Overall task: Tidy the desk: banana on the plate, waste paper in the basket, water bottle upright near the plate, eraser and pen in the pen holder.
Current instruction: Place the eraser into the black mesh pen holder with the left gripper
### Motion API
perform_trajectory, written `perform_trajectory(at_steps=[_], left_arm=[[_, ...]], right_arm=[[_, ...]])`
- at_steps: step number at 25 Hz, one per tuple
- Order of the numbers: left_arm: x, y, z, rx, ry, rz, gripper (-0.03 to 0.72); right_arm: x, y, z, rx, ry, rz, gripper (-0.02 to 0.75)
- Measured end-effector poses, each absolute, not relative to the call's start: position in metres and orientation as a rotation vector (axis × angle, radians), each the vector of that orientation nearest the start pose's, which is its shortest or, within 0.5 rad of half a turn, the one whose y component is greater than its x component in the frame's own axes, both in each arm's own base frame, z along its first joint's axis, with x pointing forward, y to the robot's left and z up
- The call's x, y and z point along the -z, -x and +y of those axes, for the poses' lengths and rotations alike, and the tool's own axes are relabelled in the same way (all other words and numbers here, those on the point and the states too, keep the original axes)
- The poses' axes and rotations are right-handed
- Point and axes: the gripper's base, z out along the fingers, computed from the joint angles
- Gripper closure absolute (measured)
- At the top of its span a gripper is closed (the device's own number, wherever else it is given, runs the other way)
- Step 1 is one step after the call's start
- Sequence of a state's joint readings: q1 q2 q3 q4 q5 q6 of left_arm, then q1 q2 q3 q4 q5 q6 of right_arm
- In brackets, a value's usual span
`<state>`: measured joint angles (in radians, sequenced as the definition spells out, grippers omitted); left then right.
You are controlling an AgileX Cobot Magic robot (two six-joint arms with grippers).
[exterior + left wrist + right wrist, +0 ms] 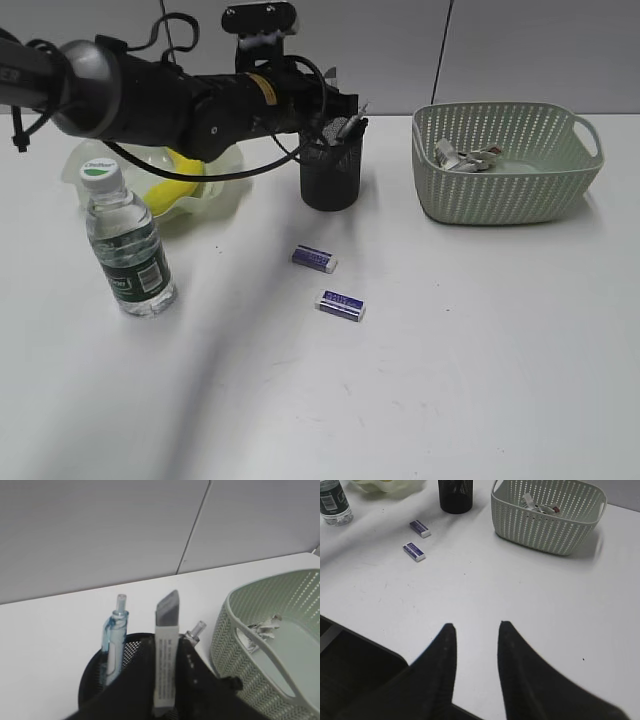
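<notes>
Two erasers (314, 258) (340, 304) are seen lying flat on the white bench (450, 350), in front of the pen holder (331, 175), with their long axes running roughly left to right. The left arm is stretched almost level from the left across the plate (215, 195), and its left gripper (167, 645) is held above the pen holder. Its jaws are closed narrowly on a third eraser (166, 645), which stands upright with its long axis vertical, the grey end up. A blue pen (114, 640) is standing in the holder, tip down. The right gripper (476, 630) is kept high over the near bench with jaws partly open and nothing between them. The banana (172, 190) lies on the plate, the water bottle (127, 245) stands upright beside it, and the waste paper (468, 155) lies in the basket (500, 195).
</notes>
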<state>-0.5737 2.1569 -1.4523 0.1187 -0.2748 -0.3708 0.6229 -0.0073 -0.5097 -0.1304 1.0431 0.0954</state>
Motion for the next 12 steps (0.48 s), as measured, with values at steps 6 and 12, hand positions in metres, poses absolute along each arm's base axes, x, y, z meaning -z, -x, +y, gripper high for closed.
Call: perform_trajectory(at_steps=[6,12], left_arm=[[-0.160,-0.413,-0.271,0.590,-0.330,1.939,0.559],[-0.159,-0.414,-0.272,0.599,-0.324,1.924,0.336]], right_arm=[[-0.282,0.000,-0.012,-0.304,0.520,1.947,0.497],[-0.282,0.000,-0.012,-0.304,0.520,1.948,0.497]])
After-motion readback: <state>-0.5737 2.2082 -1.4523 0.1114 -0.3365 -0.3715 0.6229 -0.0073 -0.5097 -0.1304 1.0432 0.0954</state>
